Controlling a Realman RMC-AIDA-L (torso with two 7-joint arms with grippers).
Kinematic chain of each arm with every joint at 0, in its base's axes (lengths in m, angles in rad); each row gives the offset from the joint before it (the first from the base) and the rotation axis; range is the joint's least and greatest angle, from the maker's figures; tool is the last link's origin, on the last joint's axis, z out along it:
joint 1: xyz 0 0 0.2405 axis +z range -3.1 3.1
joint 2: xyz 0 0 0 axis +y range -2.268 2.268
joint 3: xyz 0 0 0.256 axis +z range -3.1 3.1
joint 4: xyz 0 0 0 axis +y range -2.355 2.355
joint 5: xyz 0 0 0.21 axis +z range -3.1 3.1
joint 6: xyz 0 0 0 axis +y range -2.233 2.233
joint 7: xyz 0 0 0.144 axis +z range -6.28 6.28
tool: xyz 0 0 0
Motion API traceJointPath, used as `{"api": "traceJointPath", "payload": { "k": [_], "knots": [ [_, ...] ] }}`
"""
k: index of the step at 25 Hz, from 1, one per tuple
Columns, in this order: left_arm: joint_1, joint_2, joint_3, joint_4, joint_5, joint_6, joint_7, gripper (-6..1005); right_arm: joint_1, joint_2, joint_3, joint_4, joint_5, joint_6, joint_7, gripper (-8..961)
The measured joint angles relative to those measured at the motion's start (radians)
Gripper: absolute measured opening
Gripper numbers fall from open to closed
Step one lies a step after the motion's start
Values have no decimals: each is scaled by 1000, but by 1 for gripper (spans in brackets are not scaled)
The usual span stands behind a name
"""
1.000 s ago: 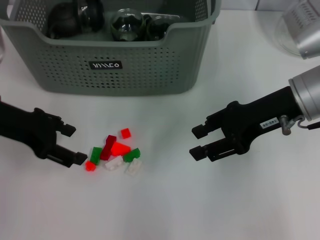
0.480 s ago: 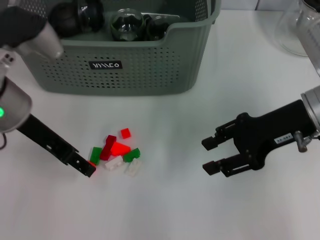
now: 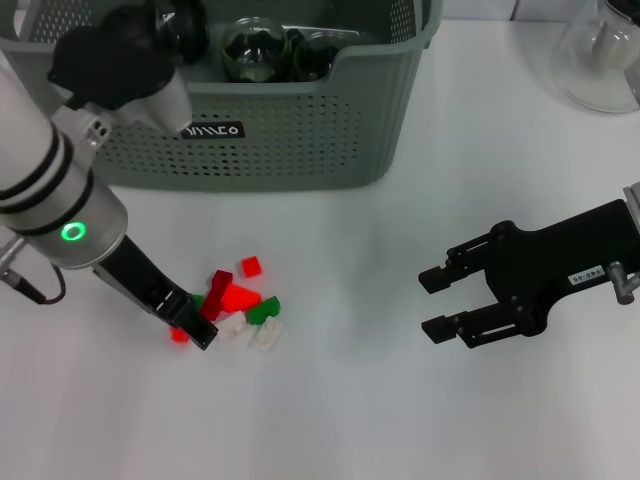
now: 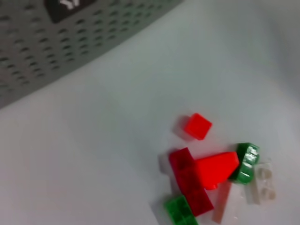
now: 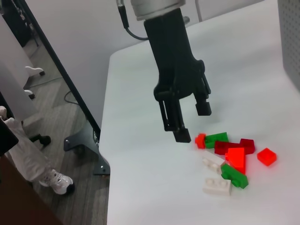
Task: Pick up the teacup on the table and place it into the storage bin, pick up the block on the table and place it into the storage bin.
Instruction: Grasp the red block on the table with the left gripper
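White table (image 3: 330,420) with bin (image 3: 250,130), blocks (image 3: 235,305)

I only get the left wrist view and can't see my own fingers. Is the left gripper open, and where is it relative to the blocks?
Observer: It's open and empty. The left gripper points down at the edge of the blocks, beside the small red block.
Operator: Where's the other arm?
Observer: The right gripper is open, off to the right of the pile and well apart from it.
Operator: Anything in the bin?
Observer: The storage bin holds several dark rounded glass items.
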Motion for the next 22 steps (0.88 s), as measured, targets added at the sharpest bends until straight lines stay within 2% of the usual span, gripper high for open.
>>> {"api": "traceJointPath", "payload": {
  "k": [11,17,22],
  "knots": [
    [11,-2,145,-2,55,-43,-76,856,-4,0,0,2,0,8,-20,609],
    [12,-2,186,-5,67,-63,-102,756,-6,0,0,5,0,11,-31,607],
    [15,-2,201,-16,78,-80,-119,630,-8,0,0,5,0,17,-33,604]
  ]
}}
